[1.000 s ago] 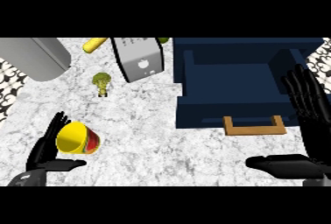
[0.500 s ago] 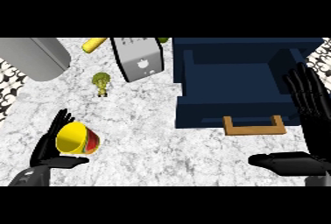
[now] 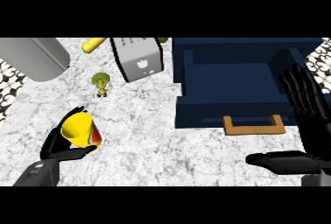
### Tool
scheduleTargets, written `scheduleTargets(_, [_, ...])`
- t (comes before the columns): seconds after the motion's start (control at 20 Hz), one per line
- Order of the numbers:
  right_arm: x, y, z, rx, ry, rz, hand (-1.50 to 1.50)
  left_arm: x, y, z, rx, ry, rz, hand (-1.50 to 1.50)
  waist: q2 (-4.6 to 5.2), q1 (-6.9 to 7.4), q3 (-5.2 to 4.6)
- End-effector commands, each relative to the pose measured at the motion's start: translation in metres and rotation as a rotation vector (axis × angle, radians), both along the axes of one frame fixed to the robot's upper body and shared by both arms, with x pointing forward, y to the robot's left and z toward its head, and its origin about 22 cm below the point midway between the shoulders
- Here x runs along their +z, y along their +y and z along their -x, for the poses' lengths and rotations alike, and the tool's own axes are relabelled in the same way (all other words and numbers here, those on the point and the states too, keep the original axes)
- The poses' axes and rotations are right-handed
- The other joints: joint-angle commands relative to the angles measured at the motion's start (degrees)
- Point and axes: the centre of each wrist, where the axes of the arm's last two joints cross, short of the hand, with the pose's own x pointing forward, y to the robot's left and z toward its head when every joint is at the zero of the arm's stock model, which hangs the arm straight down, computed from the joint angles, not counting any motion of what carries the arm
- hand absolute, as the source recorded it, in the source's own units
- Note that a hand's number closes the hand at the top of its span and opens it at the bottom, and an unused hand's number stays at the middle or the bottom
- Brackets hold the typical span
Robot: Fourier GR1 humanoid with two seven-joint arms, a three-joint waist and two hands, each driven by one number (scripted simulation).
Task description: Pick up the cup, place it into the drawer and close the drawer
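Observation:
The cup (image 3: pixel 80 131) is yellow inside with a partly red outside, held tilted at the lower left of the marble counter. My left hand (image 3: pixel 59 146) is curled round it, thumb under its rim and fingers behind it. The dark blue drawer (image 3: pixel 239 83) stands pulled open at the upper right, with a wooden handle (image 3: pixel 253 126) on its front. My right hand (image 3: pixel 309 127) is open at the right edge, fingers straight and pointing up beside the drawer, thumb stretched left below the handle.
A grey toaster (image 3: pixel 137 59) stands at the top centre, left of the drawer. A small green broccoli piece (image 3: pixel 101 83) lies left of it, and a yellow item (image 3: pixel 93 43) is at the top. A grey rounded appliance (image 3: pixel 31 57) fills the upper left corner.
My left hand has closed further round the cup and lifted it slightly up and to the right. The right hand has barely moved.

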Motion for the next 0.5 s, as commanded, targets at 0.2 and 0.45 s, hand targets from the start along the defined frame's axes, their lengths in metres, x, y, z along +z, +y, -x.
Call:
scheduleTargets(0.2, [0.002,-0.001,0.001,-0.005,0.004,0.010,-1.50,0.002,-0.019,-0.013,-0.173,-0.106,0.250,1.50,-0.01,-0.30,-0.05])
scheduleTargets(0.45, [0.000,-0.005,-0.004,-0.027,0.026,0.014,-1.50,-0.006,-0.050,-0.015,-0.185,-0.145,0.311,1.50,-0.31,0.62,0.08])
